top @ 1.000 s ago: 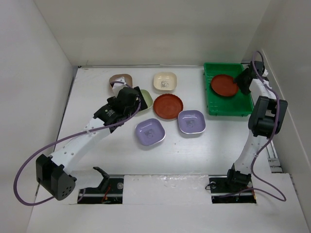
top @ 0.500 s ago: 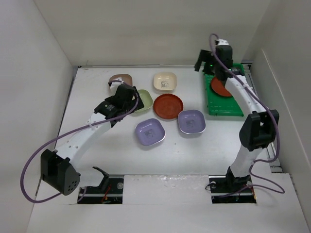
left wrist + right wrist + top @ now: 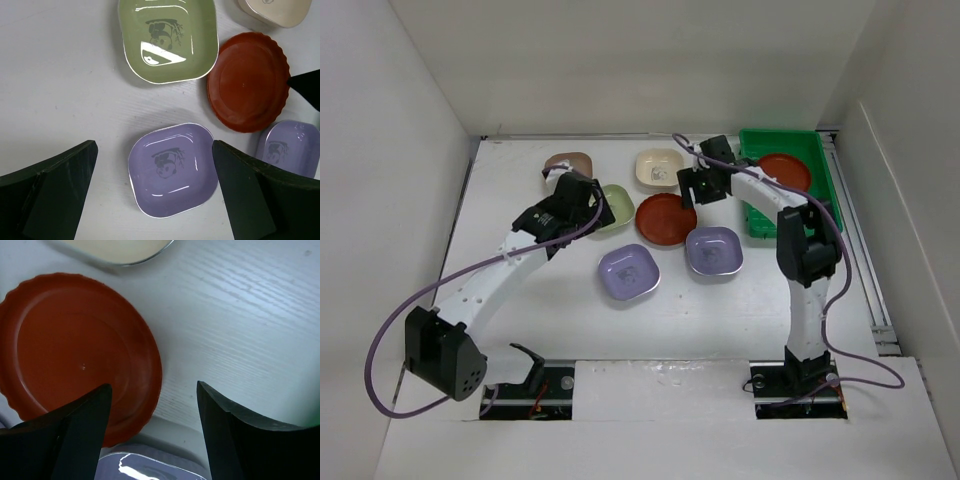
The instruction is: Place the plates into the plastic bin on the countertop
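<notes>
Right arm change: half a second ago it was up by the far corner of the plastic bin. Now the right gripper has swung left and down to the red-brown plate on the countertop.
Left arm change: it has hardly moved. The left gripper stays up beside the light green plate.
Plates change: none has moved.
Right tool: its two black fingers stand wide apart and hold nothing. One finger is over the right rim of the red-brown plate on the countertop. The other is over bare white top. I cannot tell if it touches the plate.
Left tool: its fingers are spread wide and hold nothing. It looks down on the left lavender plate, well above it.
In the bin: the other red-brown plate lies flat in the far half.
Still outside: six plates lie on the countertop. The tan-pink plate and cream plate are at the back. The right lavender plate is near the bin's front corner.
Bin place: far right, close to the side wall.
Surface: flat and white, with faint grain in the right wrist view.
Room: plain white walls stand on three sides. Purple cables loop off the arms.
</notes>
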Tool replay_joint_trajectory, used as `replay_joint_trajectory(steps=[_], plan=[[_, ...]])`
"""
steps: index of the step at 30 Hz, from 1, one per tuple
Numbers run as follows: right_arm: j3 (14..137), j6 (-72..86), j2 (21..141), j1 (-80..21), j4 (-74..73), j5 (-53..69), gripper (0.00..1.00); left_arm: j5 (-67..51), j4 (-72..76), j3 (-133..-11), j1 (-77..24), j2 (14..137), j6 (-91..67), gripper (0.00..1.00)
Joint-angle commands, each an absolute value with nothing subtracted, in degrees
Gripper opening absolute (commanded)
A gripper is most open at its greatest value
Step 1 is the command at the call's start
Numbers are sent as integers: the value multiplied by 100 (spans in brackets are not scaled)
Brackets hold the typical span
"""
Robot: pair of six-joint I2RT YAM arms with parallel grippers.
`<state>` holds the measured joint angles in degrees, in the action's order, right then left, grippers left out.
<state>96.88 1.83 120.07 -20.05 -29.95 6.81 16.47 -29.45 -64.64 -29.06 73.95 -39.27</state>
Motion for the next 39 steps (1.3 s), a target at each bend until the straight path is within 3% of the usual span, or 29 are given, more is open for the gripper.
replay_joint_trajectory(steps=[1,7,17,19,20,25,39], plan=[[9747,-9,12014,-2162,-2742,870,74,1617,-2953,-6557,-2883,7137,-3806,100],[9589,131,12226,-2276,-2734,607,57,1687,-3058,-6442,-2883,6970,-3806,100],[9370,255,12384,-2276,-2585,431,54,1916,-3164,-6328,-2883,6917,-3806,100],[9369,255,12384,-2276,-2584,492,39,1916,-3164,-6328,-2883,6917,-3806,100],[9369,255,12384,-2276,-2584,492,20,1916,-3164,-6276,-2883,6917,-3806,100],[9255,308,12322,-2276,-2584,439,3,1916,-3164,-6275,-2883,6865,-3806,100],[8938,1011,10724,-2435,-2583,299,0,1969,-3164,-6275,-2883,6812,-3858,100]])
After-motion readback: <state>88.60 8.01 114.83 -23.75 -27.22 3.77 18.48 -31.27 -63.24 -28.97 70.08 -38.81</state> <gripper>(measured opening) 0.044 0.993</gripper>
